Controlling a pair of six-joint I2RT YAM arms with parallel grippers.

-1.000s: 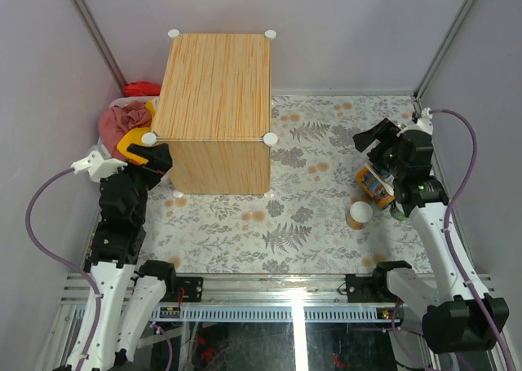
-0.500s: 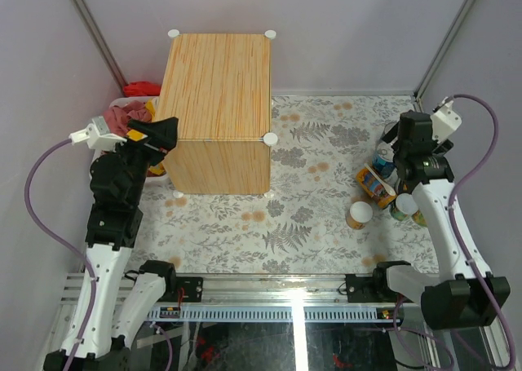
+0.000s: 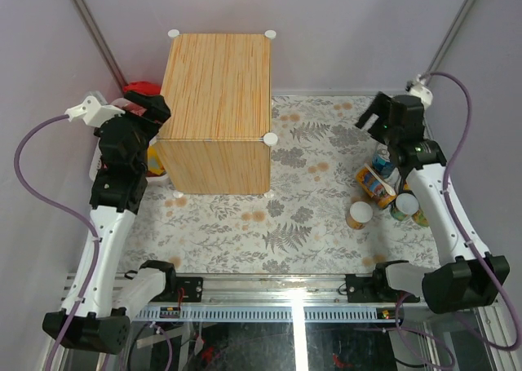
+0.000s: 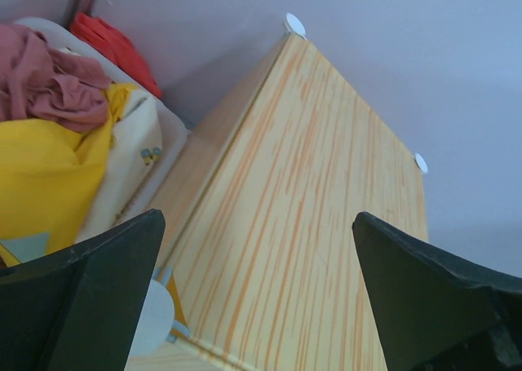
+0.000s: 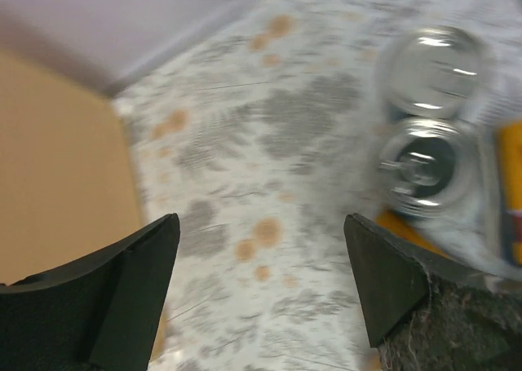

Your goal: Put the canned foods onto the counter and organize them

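On the floral mat [image 3: 302,224] at your right, the cans [image 3: 375,185] cluster close on the near side of the right pincer [image 3: 373,120], wide and empty, while the left pincer [image 3: 153,110], wide too, hovers by the bench [image 3: 216,86], well apart from them.

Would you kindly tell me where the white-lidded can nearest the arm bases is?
In the top view, the white-lidded can stands on the floral mat at right, just nearer the bases than the tipped orange can.

The counter [image 3: 216,86] is light wood-grain, the mat [image 3: 310,224] grey floral.
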